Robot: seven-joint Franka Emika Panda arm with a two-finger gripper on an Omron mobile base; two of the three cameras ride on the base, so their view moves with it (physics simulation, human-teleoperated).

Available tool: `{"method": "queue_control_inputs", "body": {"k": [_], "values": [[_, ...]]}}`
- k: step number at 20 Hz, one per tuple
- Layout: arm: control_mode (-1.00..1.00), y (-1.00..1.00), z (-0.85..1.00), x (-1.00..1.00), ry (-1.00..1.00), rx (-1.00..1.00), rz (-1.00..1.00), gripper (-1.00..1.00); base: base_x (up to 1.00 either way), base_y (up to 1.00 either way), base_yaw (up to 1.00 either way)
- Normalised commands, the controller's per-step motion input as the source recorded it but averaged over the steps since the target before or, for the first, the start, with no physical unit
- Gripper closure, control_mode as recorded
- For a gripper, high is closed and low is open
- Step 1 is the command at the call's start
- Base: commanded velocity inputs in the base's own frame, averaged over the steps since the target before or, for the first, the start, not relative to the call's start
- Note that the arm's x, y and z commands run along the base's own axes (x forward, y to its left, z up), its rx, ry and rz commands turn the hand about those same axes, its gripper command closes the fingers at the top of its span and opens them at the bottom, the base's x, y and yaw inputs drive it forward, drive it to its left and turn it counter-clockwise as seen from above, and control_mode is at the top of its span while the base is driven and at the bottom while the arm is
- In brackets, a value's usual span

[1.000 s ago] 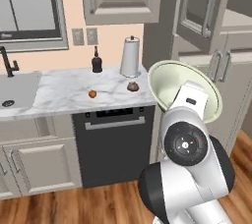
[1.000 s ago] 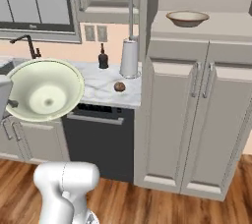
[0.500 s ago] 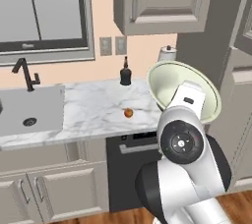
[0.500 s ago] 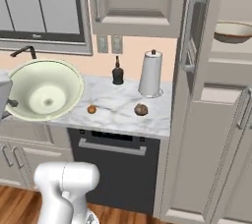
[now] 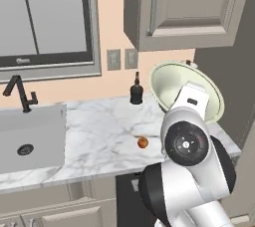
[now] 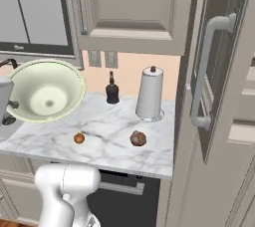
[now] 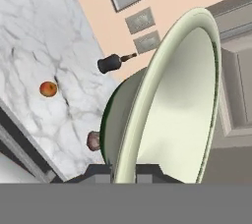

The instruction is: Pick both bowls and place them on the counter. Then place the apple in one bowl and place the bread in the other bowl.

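My gripper (image 7: 129, 171) is shut on the rim of the pale cream-green bowl (image 7: 182, 100), which I hold tilted on edge above the counter (image 5: 99, 136). The bowl (image 5: 174, 84) opens toward the camera in the left base view. In the right base view the bowl (image 6: 47, 91) hangs over the left part of the marble counter (image 6: 109, 124). The apple (image 5: 143, 142) lies on the marble near the front edge, below and left of the bowl. The apple (image 6: 78, 138) and the dark-brown bread (image 6: 138, 138) sit side by side. Both also show in the hand view: apple (image 7: 48, 89), bread (image 7: 93, 140).
A dark bottle (image 6: 112, 91) and a paper towel roll (image 6: 149, 94) stand against the back wall. A sink (image 5: 30, 141) with a black faucet (image 5: 20, 94) lies at the left. A tall cabinet door with a long handle (image 6: 206, 71) stands close on the right. An upper cabinet (image 5: 189, 7) hangs overhead.
The whole picture has shifted and the counter looms larger, so the base has driven closer. The bowl stays held in the gripper, tilted as before.
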Motion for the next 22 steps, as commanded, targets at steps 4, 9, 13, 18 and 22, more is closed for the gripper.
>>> {"method": "queue_control_inputs", "body": {"k": [4,9,13,18,22], "values": [[1.00,0.00,0.00,0.00,0.00,0.00,0.00,1.00,0.57,0.44,0.00],[-1.00,0.18,-0.15,0.08,0.05,-0.01,0.00,1.00,0.23,0.30,0.00],[-1.00,0.52,-0.52,0.32,0.15,-0.05,0.00,1.00,0.00,0.00,0.00],[-1.00,0.53,-0.49,0.50,0.12,-0.02,0.00,1.00,0.00,0.00,0.00],[-1.00,0.06,-0.29,0.14,0.03,0.00,0.05,1.00,0.00,0.00,0.00]]}}
